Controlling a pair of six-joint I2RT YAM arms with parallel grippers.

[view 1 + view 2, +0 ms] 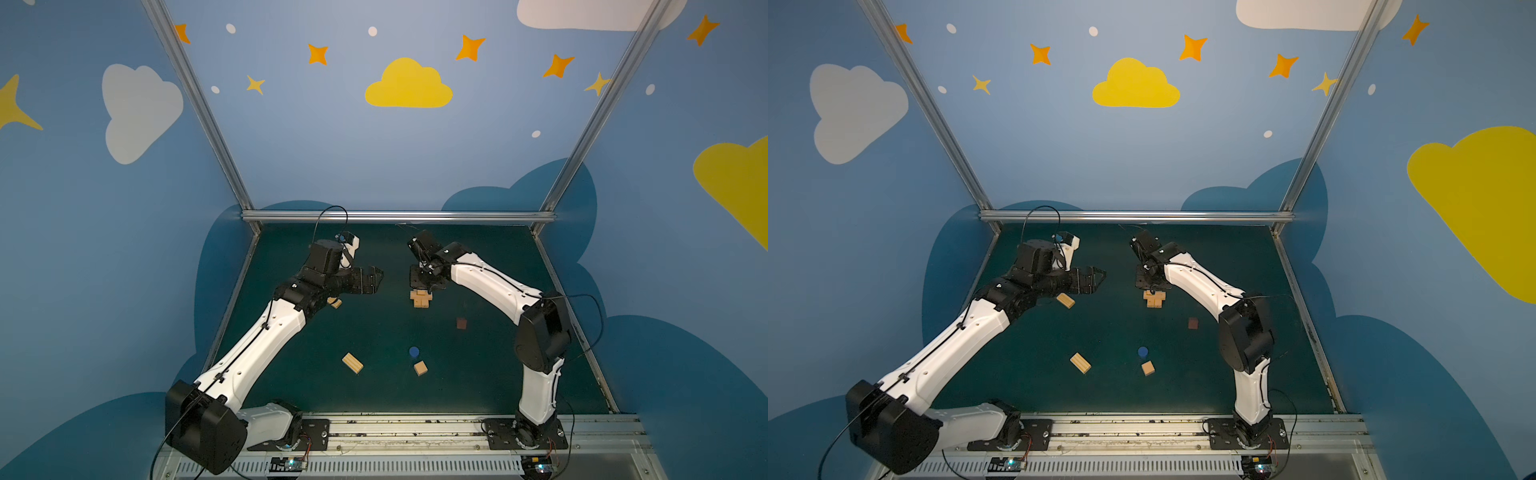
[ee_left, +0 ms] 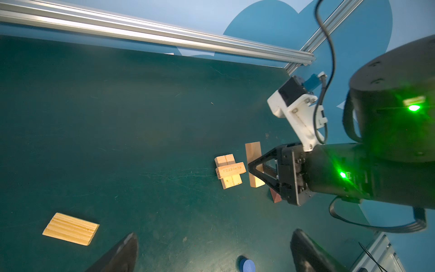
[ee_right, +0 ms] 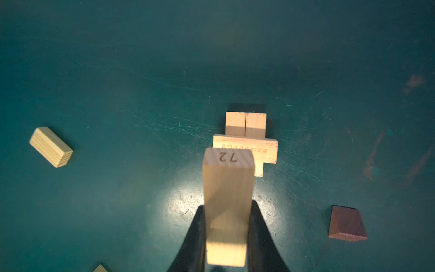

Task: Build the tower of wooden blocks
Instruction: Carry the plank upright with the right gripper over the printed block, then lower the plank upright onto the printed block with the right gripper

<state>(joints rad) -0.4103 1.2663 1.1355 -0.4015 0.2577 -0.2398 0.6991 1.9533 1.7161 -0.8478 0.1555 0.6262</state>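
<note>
While green table [image 1: 374, 399] has wood blocks scattered around, action's toward back. Left gripper [image 1: 376, 279] hangs above table, jaws spread wide, nothing in them. Right gripper [image 3: 227, 212] clenched on tan bar [image 3: 228, 183] stamped 72, right next to wood block tower [image 1: 421, 299], not touching far as I can tell. Tower mid-table toward back: two bars side by side, one crosswise on top. Loose bits: grooved block [image 1: 352, 363] front-left, tan block [image 1: 335, 302] by left arm [image 1: 266, 336], reddish-brown block [image 1: 461, 323] right of tower, tan cube [image 1: 420, 368] just beside blue round piece [image 1: 413, 352] up front.
</note>
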